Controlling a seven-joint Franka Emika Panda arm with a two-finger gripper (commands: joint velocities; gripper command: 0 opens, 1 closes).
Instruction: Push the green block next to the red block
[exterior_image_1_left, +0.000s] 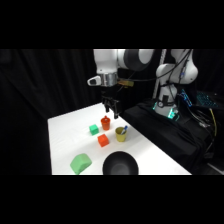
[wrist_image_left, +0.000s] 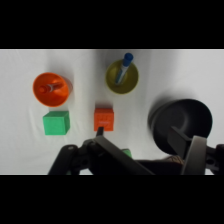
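side view, nearest the camera: black bowl (exterior_image_1_left: 120, 164) at the table's front edge, pale green rounded block (exterior_image_1_left: 80, 163) just to its left. white table (exterior_image_1_left: 65, 135) runs back from there. next back is the red block (exterior_image_1_left: 103, 140), a small orange-red cube sitting roughly mid-table. behind it and slightly left is the green block (exterior_image_1_left: 93, 130), small bright green cube, close to the red block but apart, a strip of table showing between them. right of the red block is a yellow cup (exterior_image_1_left: 120, 134) with a blue-tipped stick in it. farthest back of the objects is the dark red cup (exterior_image_1_left: 105, 122), just behind and right of the green block. gripper (exterior_image_1_left: 111, 113) hangs from above at the table's far part, over the red cup, not touching any block. white arm (exterior_image_1_left: 120, 62) runs off to the base at upper right.

wrist view: black linkage along the bottom edge, then green block (wrist_image_left: 55, 123) and red block (wrist_image_left: 104, 119) side by side with a clear gap, red cup (wrist_image_left: 50, 89) beyond the green one, yellow cup (wrist_image_left: 121, 77) beyond the red one, black bowl (wrist_image_left: 181, 121) off to the right. one dark finger tip ends near the red block's lower edge; contact unclear.

jaws: spread open in the wrist view.
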